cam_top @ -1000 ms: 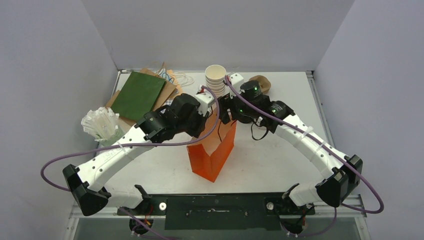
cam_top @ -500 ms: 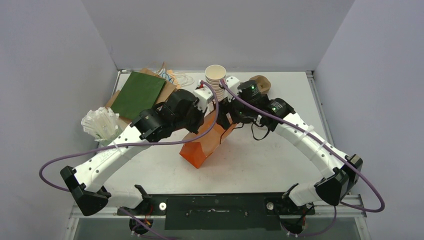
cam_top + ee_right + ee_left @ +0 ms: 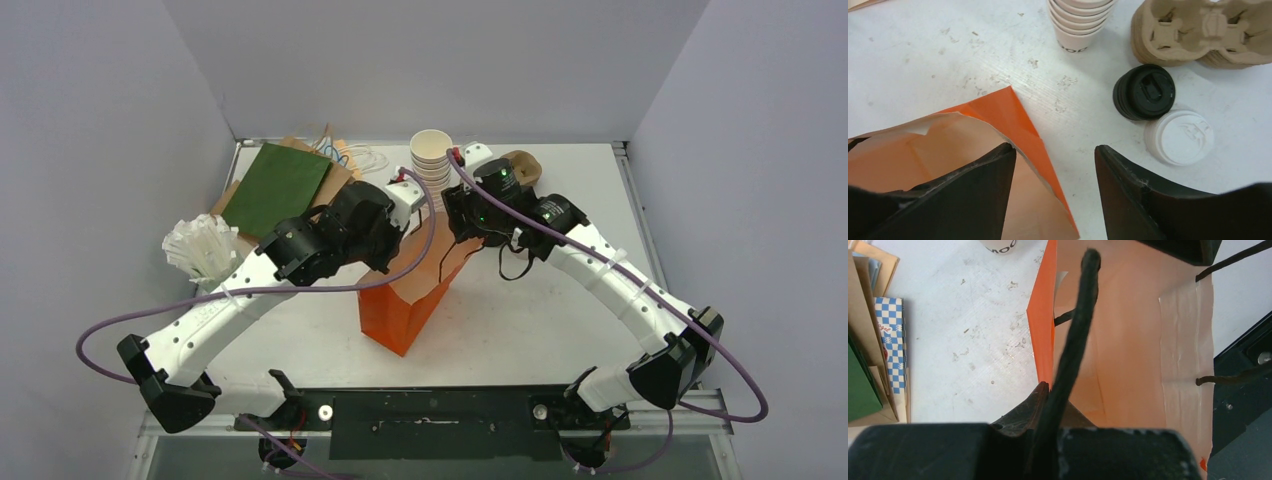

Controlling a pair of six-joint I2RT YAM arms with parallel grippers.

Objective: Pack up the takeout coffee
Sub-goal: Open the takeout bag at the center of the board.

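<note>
Orange bag (image 3: 405,300): left hand (image 3: 1050,410) clenched on its black handle (image 3: 1078,330), right hand (image 3: 1054,152) parted astride its rim.

Matt orange paper bag (image 3: 405,300), moulded pulp cup carriers (image 3: 1205,30), scuffed white tabletop (image 3: 948,55)

1. Paper bag (image 3: 405,300): orange outside, paler peach inside, black cord handles.
2. Flat bag (image 3: 275,187) at ten o'clock: dark green.
3. Wrapper (image 3: 890,345): blue-and-white checks.
4. Black lid (image 3: 1144,92); white lid (image 3: 1179,136).
</note>
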